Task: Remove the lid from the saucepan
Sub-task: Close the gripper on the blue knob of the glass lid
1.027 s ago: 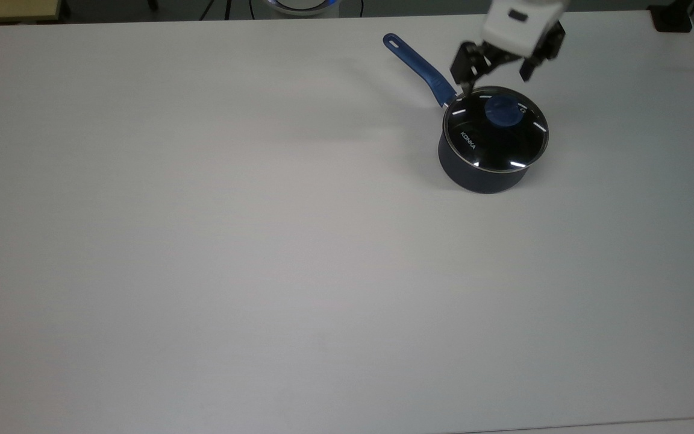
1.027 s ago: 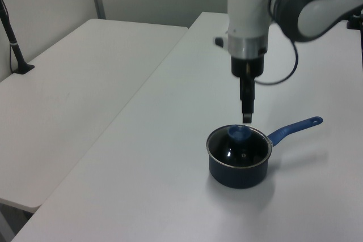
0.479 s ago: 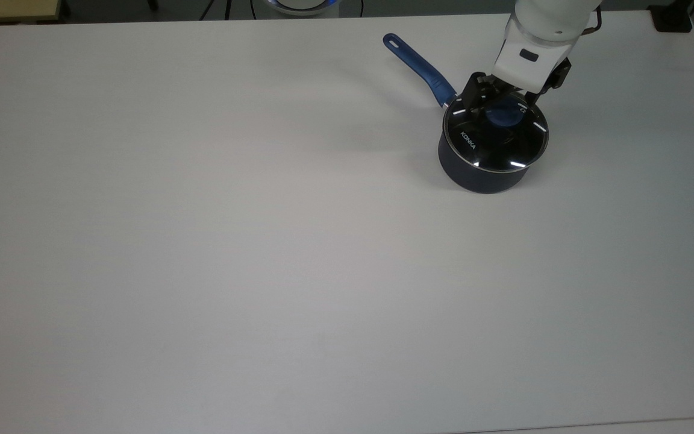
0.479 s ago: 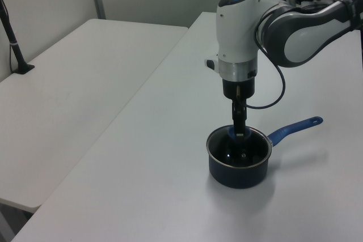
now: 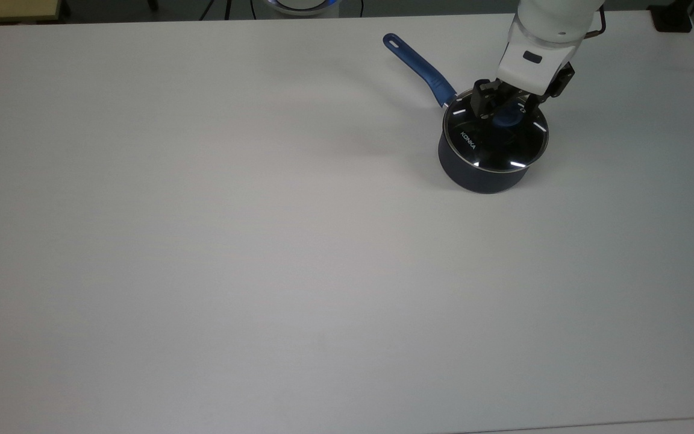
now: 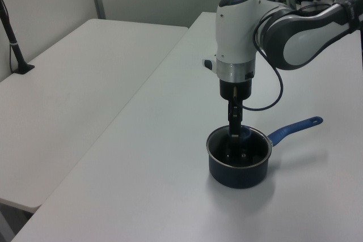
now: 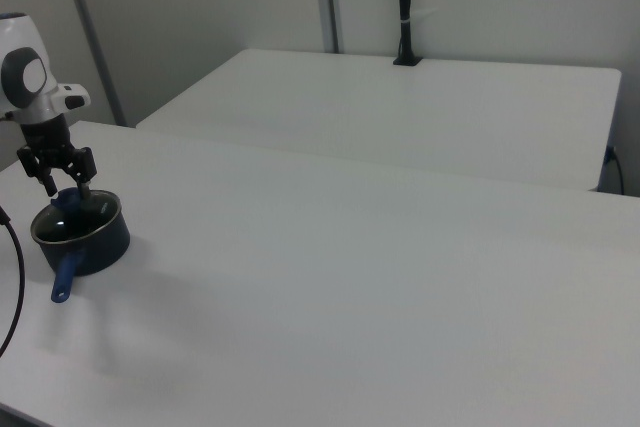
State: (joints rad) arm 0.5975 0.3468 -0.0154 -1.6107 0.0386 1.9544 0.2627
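The saucepan (image 5: 484, 172) stands on the white table (image 5: 202, 241) near the top view's upper right, its blue handle (image 5: 418, 65) running toward the top view's upper left. The lid (image 5: 495, 135) sits flat on the pan's rim. Compared with a second ago, when my gripper (image 5: 502, 112) hung spread above the far edge of the lid, it has come down over the blue knob (image 5: 508, 117). Over the last half second the fingers have drawn inward, and in the top view they now stand on either side of the knob with little gap showing. I cannot tell whether they are pressing it yet. I judge the approach finished and the grasp nearly made; the lift has not begun, since the lid lies level on the pan in the left view. Nothing on the table crowds the pan. A second table (image 7: 420, 107) stands right against this one behind, and a cable (image 6: 275, 92) loops from the arm above the pan, clear of the lid.
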